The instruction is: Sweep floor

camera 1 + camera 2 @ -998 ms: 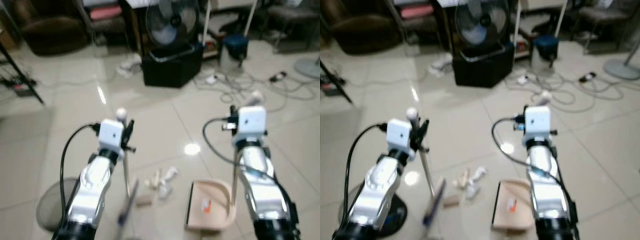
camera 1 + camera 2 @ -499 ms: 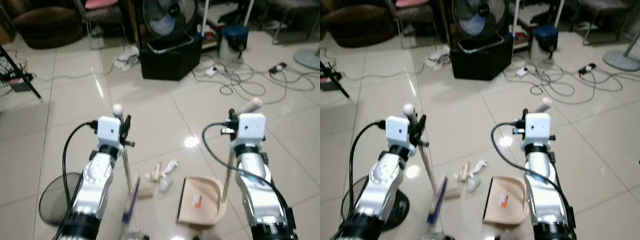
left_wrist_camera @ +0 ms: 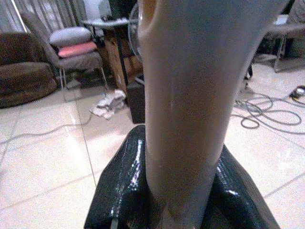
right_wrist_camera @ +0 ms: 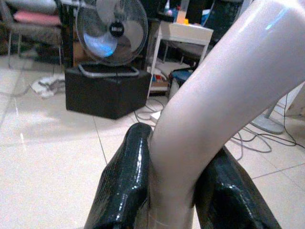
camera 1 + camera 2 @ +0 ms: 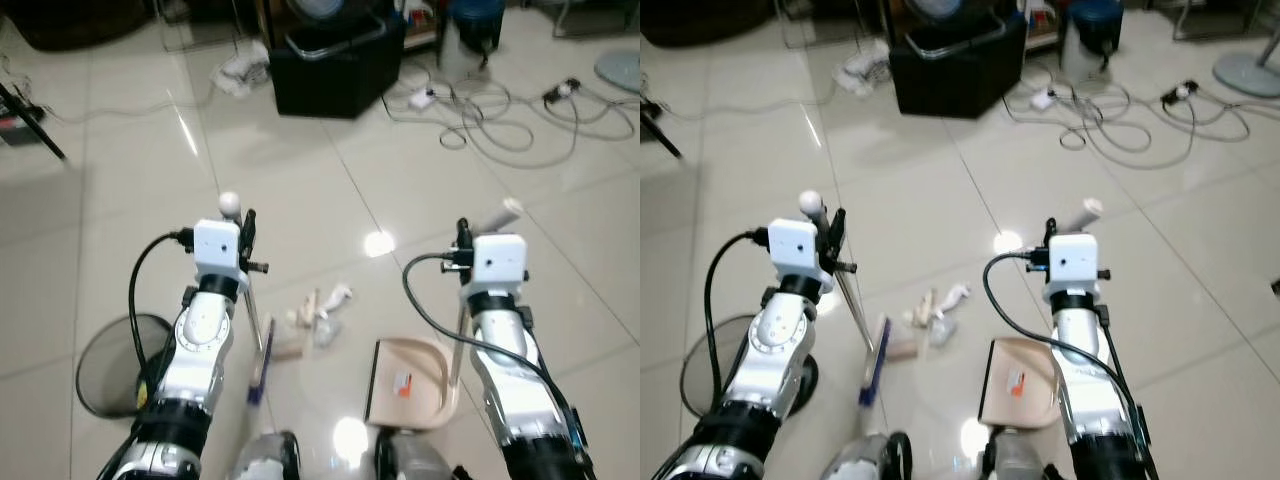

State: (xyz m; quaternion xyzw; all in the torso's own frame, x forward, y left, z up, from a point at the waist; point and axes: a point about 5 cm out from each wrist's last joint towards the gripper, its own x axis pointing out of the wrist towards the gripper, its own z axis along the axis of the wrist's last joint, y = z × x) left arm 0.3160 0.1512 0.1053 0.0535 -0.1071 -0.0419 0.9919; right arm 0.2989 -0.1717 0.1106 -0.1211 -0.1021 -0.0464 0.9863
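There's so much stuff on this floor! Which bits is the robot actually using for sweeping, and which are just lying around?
For the job:
- thin-handled broom with blue brush head, in left gripper
- beige plastic dustpan, handle in right gripper
- pale crumpled scraps of litter
- round black mesh bin, possibly

Lying about:
- black box
- tangled grey cables
- white rag

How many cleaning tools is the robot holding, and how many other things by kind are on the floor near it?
Brooms: 1
Dustpans: 1
Mesh wastebaskets: 1
Litter piles: 1
Black boxes: 1
Total: 5
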